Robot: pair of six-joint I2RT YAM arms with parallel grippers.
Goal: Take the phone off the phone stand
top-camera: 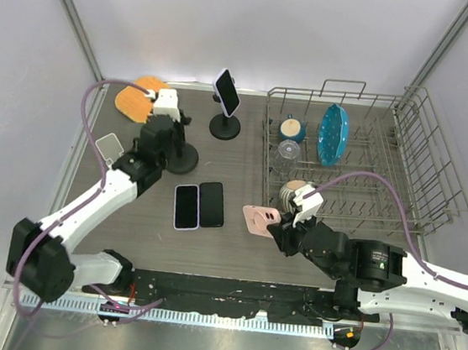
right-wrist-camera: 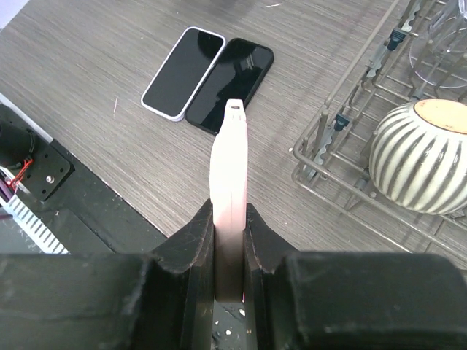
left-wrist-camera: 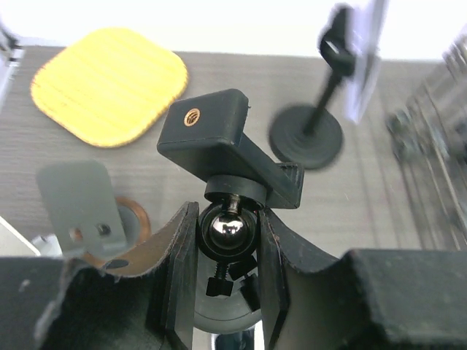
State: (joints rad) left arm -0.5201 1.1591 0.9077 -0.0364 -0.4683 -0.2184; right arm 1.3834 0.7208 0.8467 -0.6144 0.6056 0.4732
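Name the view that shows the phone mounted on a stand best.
Top external: the mounted phone sits sharp and whole on its stand. Left wrist shows it blurred and cut off at the top edge. Right wrist misses it.

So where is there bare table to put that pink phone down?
Bare tabletop lies between the two flat phones and the dish rack, under the right pincer holding the pink phone, and between those phones and the rear stand. The back-left corner is crowded: orange mat, left pincer on the empty stand.
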